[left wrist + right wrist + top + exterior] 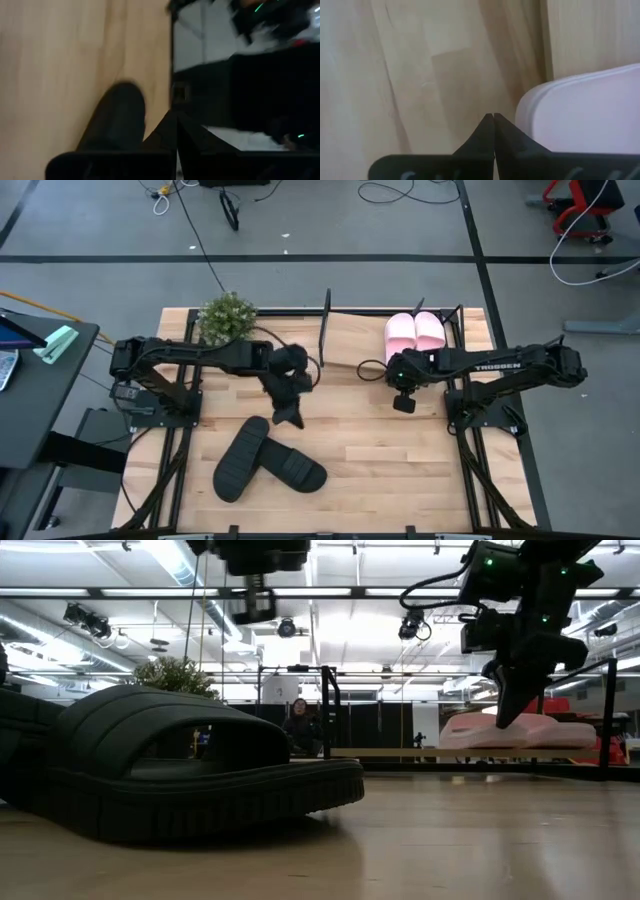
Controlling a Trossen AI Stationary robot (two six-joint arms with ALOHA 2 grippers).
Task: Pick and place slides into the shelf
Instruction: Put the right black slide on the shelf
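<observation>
— Slides first: where are they?

— Two pale pink slides [416, 332] lie side by side on the tilted light wooden board of the thin black rod shelf [326, 330], at its right end. Two matte black slides [267, 461] lie crossed on the wooden table [400, 470], near the front left.

— And your grippers?

— My right gripper [493, 116] hovers just in front of the pink pair, fingers pressed together, empty. My left gripper [290, 417] hangs above the black pair, fingers also closed, holding nothing.
</observation>
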